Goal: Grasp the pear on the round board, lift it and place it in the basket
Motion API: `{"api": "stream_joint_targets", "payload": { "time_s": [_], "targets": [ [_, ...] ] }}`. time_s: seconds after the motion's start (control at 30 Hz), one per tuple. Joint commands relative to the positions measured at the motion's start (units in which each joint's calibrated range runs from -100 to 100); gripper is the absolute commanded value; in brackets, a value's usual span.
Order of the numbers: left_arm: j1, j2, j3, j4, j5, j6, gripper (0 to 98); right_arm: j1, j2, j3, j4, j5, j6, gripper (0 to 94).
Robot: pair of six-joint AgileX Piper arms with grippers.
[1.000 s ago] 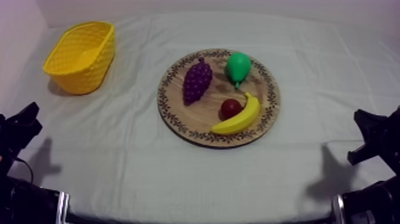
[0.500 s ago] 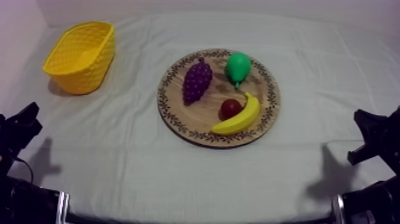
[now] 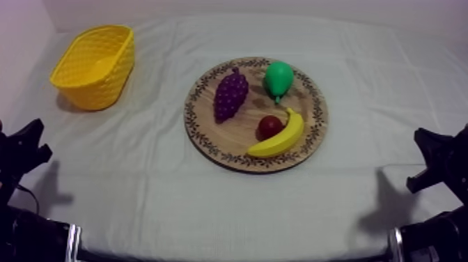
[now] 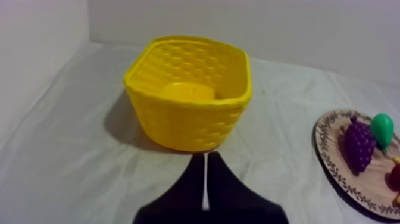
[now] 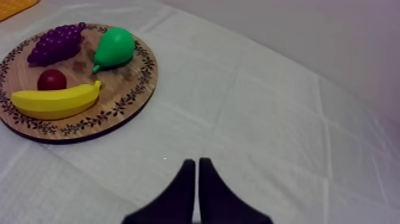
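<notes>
Nearest, my left gripper (image 4: 206, 156) hovers well above the near left edge of the table under its grey-white cloth (image 3: 209, 202). Its two black fingers are pressed together into a narrow wedge with nothing between them. Against half a second ago this arm has shifted very slightly (the only change I can find). My right gripper (image 5: 197, 161) hovers well above the near right edge, fingers likewise closed together on nothing, placed as before.

Farther in, a little right of centre, lies the round wooden board with a patterned rim (image 3: 196, 129), unmoved. On its near side the yellow toy banana (image 3: 282, 138) curves along the rim, with the small red fruit (image 3: 269, 126) just beside its inner edge. Beyond those, the purple bunch of grapes (image 3: 230, 95) lies on the board's left half. The green toy pear (image 3: 278, 78) lies on the far right part, stem pointing nearward, apart from the grapes.

The pear is well apart from both grippers: far and left of the right one, far and right of the left one. Farthest, at the far left, the yellow lattice-walled basket (image 3: 97, 87) stands upright, ahead of the left gripper and well apart from the board.
</notes>
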Motion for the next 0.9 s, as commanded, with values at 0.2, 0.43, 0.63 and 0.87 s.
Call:
{"api": "stream_joint_targets", "payload": {
  "time_s": [0.2, 0.43, 0.63, 0.87],
  "targets": [
    [2.09, 11.32, -16.22, 2.33, 3.31, -5.52, 0.0, -0.02, -0.01, -0.01, 0.0, 0.0, 0.02, 0.3],
    [3.42, 30.64, -41.42, 1.99, 10.22, -6.98, 0.0, -0.02, -0.01, -0.01, 0.0, 0.0, 0.02, 0.3],
    [6.09, 46.1, -61.2, 1.79, 17.87, -7.8, 0.4, -0.02, -0.01, -0.01, 0.0, 0.0, 0.02, 0.3],
    [14.64, 62.13, -78.48, -0.55, 23.68, -7.19, 4.5, -0.02, -0.01, -0.01, 0.0, 0.0, 0.02, 0.3]
  ]
}}
